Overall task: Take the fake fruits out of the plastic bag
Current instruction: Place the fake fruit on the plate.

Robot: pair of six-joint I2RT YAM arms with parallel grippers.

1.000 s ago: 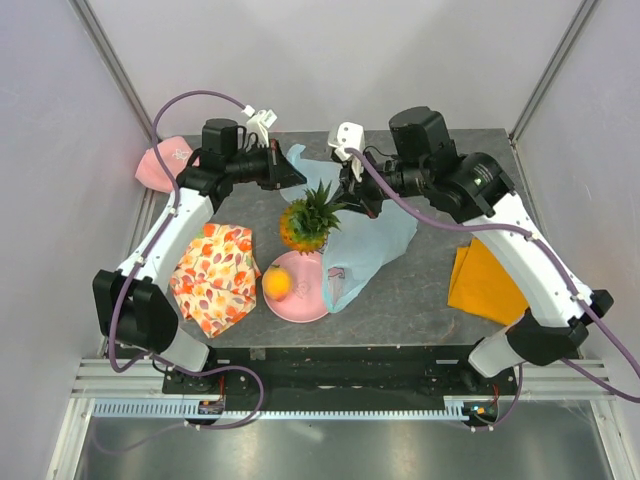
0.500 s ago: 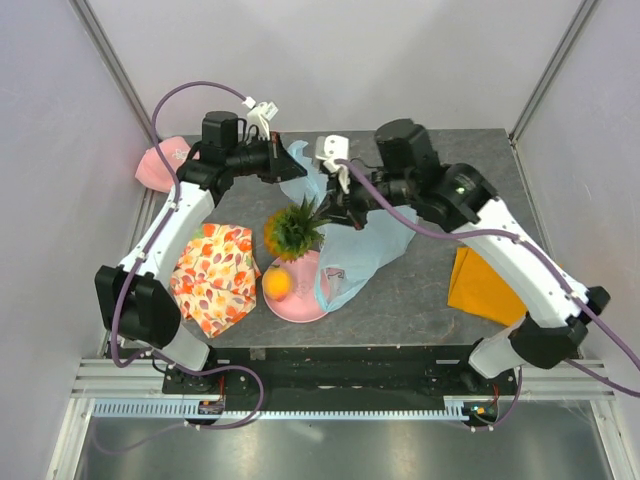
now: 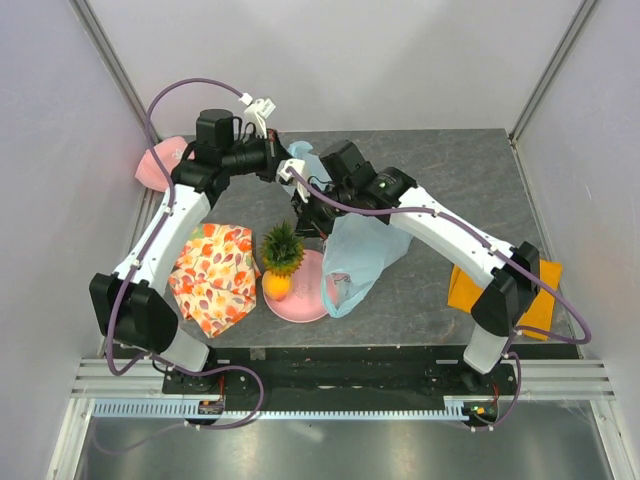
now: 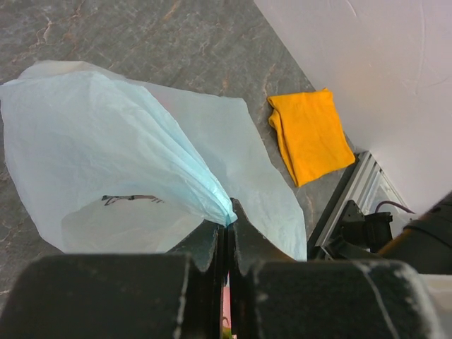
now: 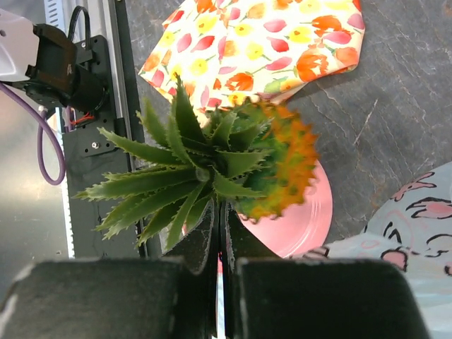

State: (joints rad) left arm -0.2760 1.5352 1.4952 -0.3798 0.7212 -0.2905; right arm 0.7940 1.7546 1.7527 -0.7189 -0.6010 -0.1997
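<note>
The light-blue plastic bag (image 3: 362,243) lies in the middle of the table, and its cat print shows in the right wrist view (image 5: 417,212). My left gripper (image 3: 283,163) is shut on the bag's far edge (image 4: 212,194) and holds it lifted. My right gripper (image 3: 303,222) is shut on the green leaves of the mini pineapple (image 3: 283,250) and holds it over the pink plate (image 3: 312,300). In the right wrist view the pineapple (image 5: 279,173) hangs above the plate (image 5: 307,219). An orange ball (image 3: 277,287) sits on the plate. No other fruit is visible.
A floral orange-and-white cloth (image 3: 213,275) lies left of the plate, also in the right wrist view (image 5: 261,42). A flat orange cloth (image 3: 530,300) lies at the right, also in the left wrist view (image 4: 311,134). A pink object (image 3: 160,165) sits at the back left corner.
My right gripper has carried the pineapple left and toward the near edge, from beside the bag to over the pink plate. The bag has shifted slightly. My left gripper has stayed put.
</note>
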